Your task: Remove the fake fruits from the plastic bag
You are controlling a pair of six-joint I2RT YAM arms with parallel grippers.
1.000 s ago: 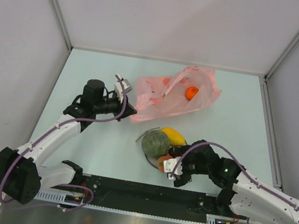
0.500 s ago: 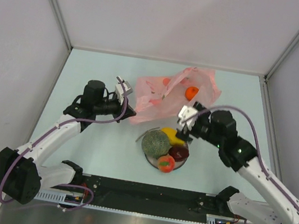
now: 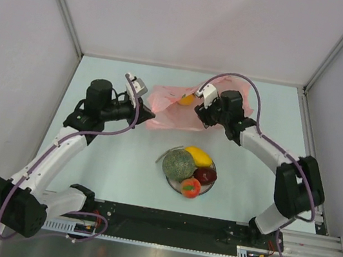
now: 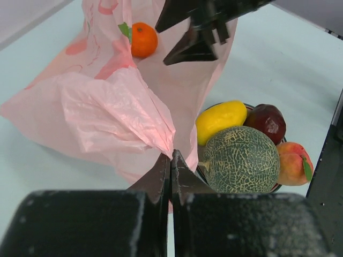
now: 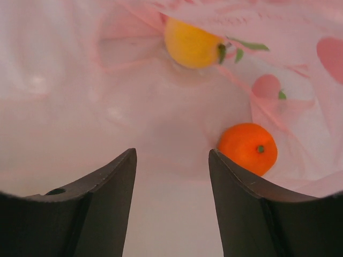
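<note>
The pink plastic bag (image 3: 171, 109) lies at the back middle of the table. My left gripper (image 3: 148, 116) is shut on its near-left edge, the pink film pinched at the tips (image 4: 171, 160). My right gripper (image 3: 196, 104) is open inside the bag's mouth (image 5: 172, 155). An orange ball (image 5: 247, 148) lies just past its right finger and a yellow fruit (image 5: 190, 44) farther in. The orange ball also shows in the left wrist view (image 4: 143, 39). The netted melon (image 3: 178, 165), a yellow oval (image 3: 198, 155), a dark red piece (image 3: 205, 174) and an orange-red piece (image 3: 190, 187) sit on the plate (image 3: 171, 182).
The plate of fruits stands near the front middle, between the two arm bases. Grey walls close off the left, back and right sides of the table (image 3: 102, 156). The right arm (image 3: 266, 147) arches from the right side over to the bag.
My right gripper has swung from the plate up to the bag and now sits in its mouth. My left gripper has lifted the bag's edge slightly.
</note>
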